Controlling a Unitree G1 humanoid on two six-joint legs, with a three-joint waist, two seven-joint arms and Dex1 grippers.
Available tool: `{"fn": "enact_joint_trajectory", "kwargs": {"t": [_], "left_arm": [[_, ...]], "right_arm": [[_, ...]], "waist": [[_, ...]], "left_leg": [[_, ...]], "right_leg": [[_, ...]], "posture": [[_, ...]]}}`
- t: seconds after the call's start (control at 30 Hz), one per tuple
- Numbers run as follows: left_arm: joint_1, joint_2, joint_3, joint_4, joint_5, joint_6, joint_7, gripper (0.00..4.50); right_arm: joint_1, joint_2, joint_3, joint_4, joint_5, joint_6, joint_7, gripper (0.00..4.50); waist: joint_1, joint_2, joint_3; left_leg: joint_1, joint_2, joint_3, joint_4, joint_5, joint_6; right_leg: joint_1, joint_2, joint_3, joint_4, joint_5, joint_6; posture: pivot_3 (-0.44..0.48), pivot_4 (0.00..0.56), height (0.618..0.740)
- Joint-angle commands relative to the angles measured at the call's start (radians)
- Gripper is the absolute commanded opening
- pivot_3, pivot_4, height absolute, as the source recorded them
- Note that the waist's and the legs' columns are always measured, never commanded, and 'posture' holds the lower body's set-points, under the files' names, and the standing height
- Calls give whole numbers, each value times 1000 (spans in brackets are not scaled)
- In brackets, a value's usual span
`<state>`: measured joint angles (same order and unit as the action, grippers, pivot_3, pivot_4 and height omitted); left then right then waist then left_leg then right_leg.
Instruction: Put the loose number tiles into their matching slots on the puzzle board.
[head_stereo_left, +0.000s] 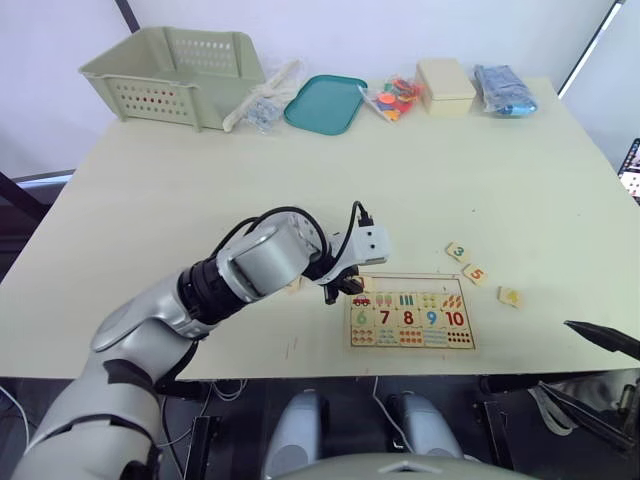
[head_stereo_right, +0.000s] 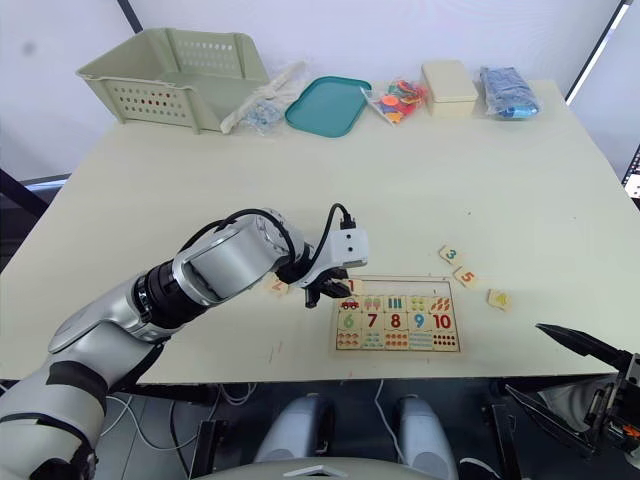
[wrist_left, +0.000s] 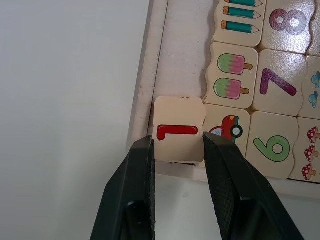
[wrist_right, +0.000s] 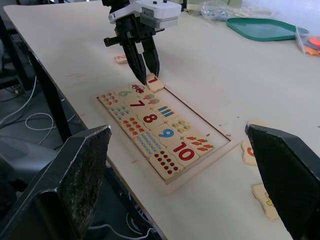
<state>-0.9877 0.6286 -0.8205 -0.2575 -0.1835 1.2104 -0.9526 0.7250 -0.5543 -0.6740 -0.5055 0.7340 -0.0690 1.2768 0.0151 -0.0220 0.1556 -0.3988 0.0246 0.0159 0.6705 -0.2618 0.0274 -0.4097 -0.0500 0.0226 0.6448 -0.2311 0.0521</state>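
The left pincer (wrist_left: 177, 145) gripped the tile printed 1 (wrist_left: 178, 129) at the puzzle board's (head_stereo_left: 412, 311) ten-o'clock corner, over the end of the empty row of slots (wrist_left: 182, 50). The tile overlapped the board's frame (wrist_left: 143, 80) and touched the car piece (wrist_left: 226, 131), so it looked likely to catch tilted instead of seating if let go. Tiles 3 (head_stereo_left: 457, 251) and 5 (head_stereo_left: 475, 273), and a third tile (head_stereo_left: 511, 296), lay on the bench (head_stereo_left: 500, 170) at the board's two o'clock. The right pincer (wrist_right: 185, 170) stood open, well apart.
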Motion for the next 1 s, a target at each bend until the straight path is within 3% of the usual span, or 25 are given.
{"fn": "enact_joint_trajectory", "kwargs": {"t": [0.03,1.0], "left_arm": [[-1,6,-14,-17,16,-23,-4,925],[-10,12,-21,21,70,-92,-65,925]], "right_arm": [[10,-7,-18,-40,21,-3,-9,4500],[0,-13,-2,-64,21,13,-37,4500]], "waist": [[0,0,0],[0,0,0]], "left_leg": [[0,0,0,0,0,0],[0,0,0,0,0,0]], "right_leg": [[0,0,0,0,0,0],[0,0,0,0,0,0]], "posture": [[0,150,740],[0,150,740]]}}
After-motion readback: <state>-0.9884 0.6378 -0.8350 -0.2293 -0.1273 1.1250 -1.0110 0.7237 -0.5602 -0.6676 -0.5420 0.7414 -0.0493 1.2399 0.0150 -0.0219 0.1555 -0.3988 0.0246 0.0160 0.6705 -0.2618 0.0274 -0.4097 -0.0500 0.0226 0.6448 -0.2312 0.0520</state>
